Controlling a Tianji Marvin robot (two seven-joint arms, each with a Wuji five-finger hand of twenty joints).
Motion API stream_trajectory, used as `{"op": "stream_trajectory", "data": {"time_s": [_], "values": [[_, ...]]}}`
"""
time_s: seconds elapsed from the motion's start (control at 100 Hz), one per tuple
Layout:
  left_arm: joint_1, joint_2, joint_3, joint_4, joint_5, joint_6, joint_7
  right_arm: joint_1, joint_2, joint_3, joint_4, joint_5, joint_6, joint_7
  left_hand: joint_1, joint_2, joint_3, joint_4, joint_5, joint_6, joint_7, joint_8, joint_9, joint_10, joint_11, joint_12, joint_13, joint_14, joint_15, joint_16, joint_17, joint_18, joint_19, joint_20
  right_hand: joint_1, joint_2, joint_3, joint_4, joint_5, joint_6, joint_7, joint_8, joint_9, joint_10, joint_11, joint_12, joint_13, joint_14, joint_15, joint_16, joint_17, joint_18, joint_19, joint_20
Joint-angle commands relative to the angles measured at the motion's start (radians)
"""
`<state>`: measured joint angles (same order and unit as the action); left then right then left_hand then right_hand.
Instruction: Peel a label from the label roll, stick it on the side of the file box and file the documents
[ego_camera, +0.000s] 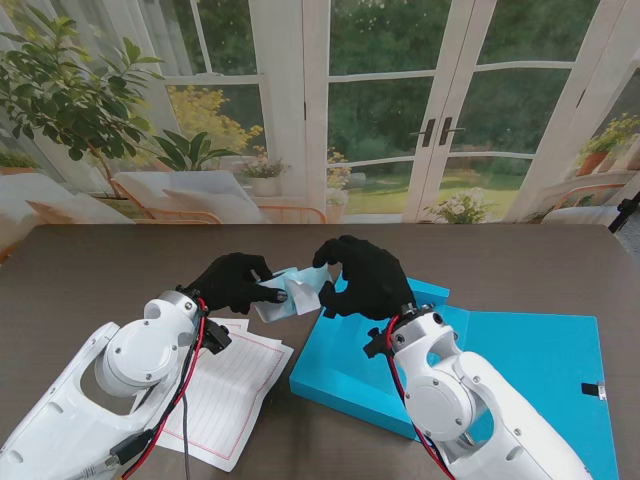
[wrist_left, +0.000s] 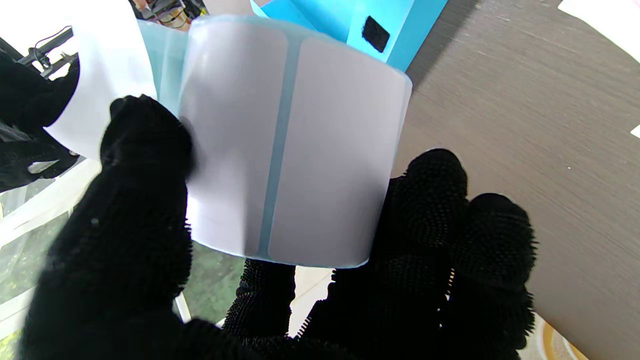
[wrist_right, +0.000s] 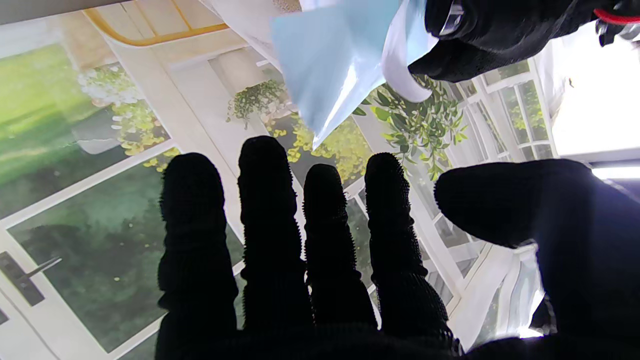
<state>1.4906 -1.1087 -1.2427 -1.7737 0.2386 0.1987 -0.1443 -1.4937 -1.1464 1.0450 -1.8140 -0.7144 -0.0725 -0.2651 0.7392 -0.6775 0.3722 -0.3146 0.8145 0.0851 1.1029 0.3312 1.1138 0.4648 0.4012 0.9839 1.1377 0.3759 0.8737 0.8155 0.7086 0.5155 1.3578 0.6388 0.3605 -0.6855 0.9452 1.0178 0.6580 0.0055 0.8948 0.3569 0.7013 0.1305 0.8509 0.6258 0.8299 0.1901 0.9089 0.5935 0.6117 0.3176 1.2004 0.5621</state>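
My left hand (ego_camera: 235, 282) is shut on the label roll (ego_camera: 287, 293), held well above the table's middle. In the left wrist view the roll (wrist_left: 295, 150) shows white labels on pale blue backing, pinched between thumb (wrist_left: 145, 150) and fingers (wrist_left: 435, 200). A loose tail of the backing strip (wrist_right: 330, 65) reaches toward my right hand (ego_camera: 365, 275). That hand (wrist_right: 325, 260) has its fingers spread with the thumb apart and nothing between them. The blue file box (ego_camera: 510, 355) lies open and flat on the right. The lined documents (ego_camera: 225, 385) lie near me on the left.
A black fastener patch (wrist_left: 376, 33) sits on the blue box flap close behind the roll. Another black clasp (ego_camera: 593, 389) is at the box's right edge. Brown table top (ego_camera: 90, 280) extends to the left and far side.
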Motion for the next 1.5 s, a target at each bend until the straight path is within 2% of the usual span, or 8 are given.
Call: {"op": "stream_trajectory", "data": {"time_s": [0.0,0.36,0.66,0.76,1.0,1.07,1.17,1.49], "values": [[-0.008,-0.007,-0.001,-0.016,-0.006,0.001,-0.023,0.003,-0.002,-0.013,-0.001,-0.014,-0.008,0.015,0.197,0.164,0.153,0.141,0.062,0.164,0.104,0.033,0.171,-0.247,0.215,0.0,0.011,0.009,0.033,0.017,-0.005,0.003,0.04,0.015,-0.039,-0.03,-0.009,-0.005,0.002,-0.03,-0.012,0.016,-0.043,-0.032,0.006,0.029,-0.048,-0.017,0.01,0.019,-0.289,-0.03,0.013,0.013],[-0.007,-0.006,0.0,-0.021,-0.024,0.01,-0.037,-0.024,0.022,-0.005,-0.077,-0.146,0.031,0.057,0.216,0.141,0.15,0.141,0.054,0.17,0.106,0.035,0.166,-0.238,0.216,0.001,0.001,0.018,0.038,0.019,-0.016,0.01,0.046,0.02,-0.263,-0.024,0.004,-0.431,-0.138,-0.027,-0.007,0.067,-0.328,-0.037,0.066,0.123,-0.314,-0.061,-0.056,0.017,-0.437,-0.08,-0.115,0.066],[-0.007,-0.004,-0.004,-0.021,-0.039,-0.001,-0.048,0.019,0.023,-0.061,-0.04,-0.241,0.083,0.006,0.222,0.137,0.15,0.141,0.053,0.173,0.106,0.033,0.164,-0.235,0.217,0.002,-0.005,0.023,0.044,0.019,-0.024,0.011,0.047,0.024,-0.319,-0.032,0.06,-0.432,-0.144,-0.071,0.052,0.112,-0.356,-0.045,0.105,0.151,-0.365,-0.064,-0.074,-0.002,-0.45,-0.096,-0.124,0.071],[-0.005,-0.003,-0.006,-0.021,-0.043,-0.01,-0.055,0.04,0.023,-0.08,-0.017,-0.262,0.09,-0.013,0.21,0.162,0.15,0.141,0.055,0.176,0.106,0.032,0.164,-0.235,0.217,0.002,-0.006,0.024,0.045,0.019,-0.026,0.011,0.048,0.025,-0.28,-0.031,0.044,-0.374,-0.115,-0.09,0.045,0.116,-0.312,-0.049,0.1,0.149,-0.339,-0.056,-0.07,-0.009,-0.437,-0.09,-0.113,0.066],[-0.003,-0.001,-0.011,-0.02,-0.054,-0.029,-0.065,0.07,0.026,-0.105,0.026,-0.303,0.095,-0.038,0.217,0.164,0.143,0.142,0.055,0.177,0.103,0.033,0.163,-0.232,0.217,0.002,-0.008,0.027,0.047,0.018,-0.028,0.014,0.048,0.026,-0.185,-0.026,-0.008,-0.378,-0.031,-0.086,0.047,0.115,-0.235,-0.044,0.091,0.143,-0.283,-0.047,-0.07,-0.013,-0.411,-0.076,-0.099,0.057],[-0.003,0.0,-0.013,-0.02,-0.057,-0.034,-0.066,0.075,0.026,-0.109,0.033,-0.311,0.097,-0.045,0.231,0.146,0.15,0.147,0.052,0.176,0.105,0.033,0.162,-0.232,0.217,0.003,-0.009,0.027,0.047,0.018,-0.03,0.014,0.048,0.027,-0.143,-0.022,-0.039,-0.401,-0.011,-0.082,0.048,0.115,-0.217,-0.041,0.089,0.142,-0.268,-0.045,-0.07,-0.014,-0.402,-0.074,-0.093,0.052],[-0.002,0.0,-0.014,-0.019,-0.061,-0.042,-0.068,0.082,0.026,-0.114,0.044,-0.321,0.099,-0.059,0.164,-0.042,0.574,0.077,0.044,0.173,0.12,0.021,0.177,-0.234,0.196,0.142,-0.01,0.027,0.049,0.014,-0.03,0.014,0.046,0.033,-0.097,-0.017,-0.071,-0.441,0.016,-0.075,0.052,0.117,-0.188,-0.04,0.082,0.138,-0.244,-0.041,-0.068,-0.016,-0.391,-0.068,-0.085,0.045],[0.002,0.0,-0.014,-0.026,-0.075,-0.049,-0.072,0.101,0.022,-0.132,0.072,-0.331,0.097,-0.098,0.159,-0.053,0.608,0.069,0.044,0.176,0.119,0.021,0.179,-0.232,0.187,0.158,-0.015,0.033,0.049,0.015,-0.035,0.013,0.047,0.034,0.074,-0.059,-0.128,-0.679,0.064,-0.098,0.171,-0.073,-0.085,-0.044,0.075,0.13,-0.151,-0.041,-0.064,-0.02,-0.351,-0.055,-0.06,0.011]]}}
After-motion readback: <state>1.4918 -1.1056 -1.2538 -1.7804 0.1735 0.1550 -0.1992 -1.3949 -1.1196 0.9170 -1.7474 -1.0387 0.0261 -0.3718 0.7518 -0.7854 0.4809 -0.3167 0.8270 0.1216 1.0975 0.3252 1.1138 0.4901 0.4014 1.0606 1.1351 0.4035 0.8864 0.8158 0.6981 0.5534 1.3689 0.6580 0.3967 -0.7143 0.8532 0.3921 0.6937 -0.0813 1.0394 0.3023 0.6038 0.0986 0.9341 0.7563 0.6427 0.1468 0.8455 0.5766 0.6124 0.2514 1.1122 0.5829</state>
